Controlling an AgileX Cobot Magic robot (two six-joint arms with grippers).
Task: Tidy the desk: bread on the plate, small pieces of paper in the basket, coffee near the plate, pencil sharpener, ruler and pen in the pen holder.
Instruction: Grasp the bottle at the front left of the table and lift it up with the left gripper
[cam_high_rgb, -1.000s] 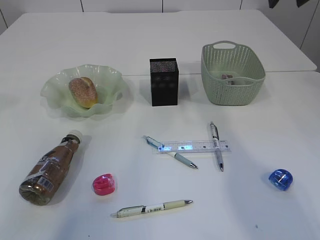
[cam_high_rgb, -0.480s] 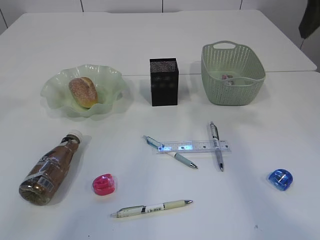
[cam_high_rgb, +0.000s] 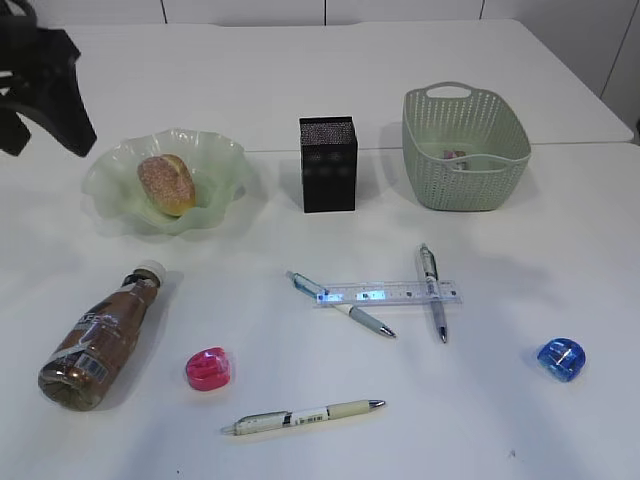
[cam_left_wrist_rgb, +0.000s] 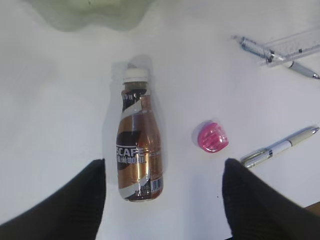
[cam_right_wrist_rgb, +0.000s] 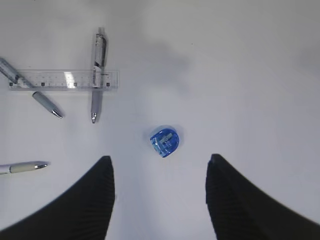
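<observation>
The bread (cam_high_rgb: 165, 183) lies on the green plate (cam_high_rgb: 222, 160). The coffee bottle (cam_high_rgb: 100, 338) lies on its side at the front left, and in the left wrist view (cam_left_wrist_rgb: 139, 145) it sits just ahead of my open, empty left gripper (cam_left_wrist_rgb: 164, 200). A pink sharpener (cam_high_rgb: 208, 368) is beside it. The clear ruler (cam_high_rgb: 390, 294) lies across two pens (cam_high_rgb: 340, 304) (cam_high_rgb: 433, 290); a third pen (cam_high_rgb: 303, 416) lies in front. The blue sharpener (cam_right_wrist_rgb: 165, 141) lies ahead of my open, empty right gripper (cam_right_wrist_rgb: 160, 200). The black pen holder (cam_high_rgb: 328, 165) stands at the centre back.
The green basket (cam_high_rgb: 465, 150) at the back right holds a small piece of paper (cam_high_rgb: 455, 155). My left arm (cam_high_rgb: 40, 80) hangs above the table's back left, beside the plate. A table seam runs behind the pen holder.
My left arm has come into the exterior view at the top left. The dark arm parts at the top right have left that view. The objects have not moved.
</observation>
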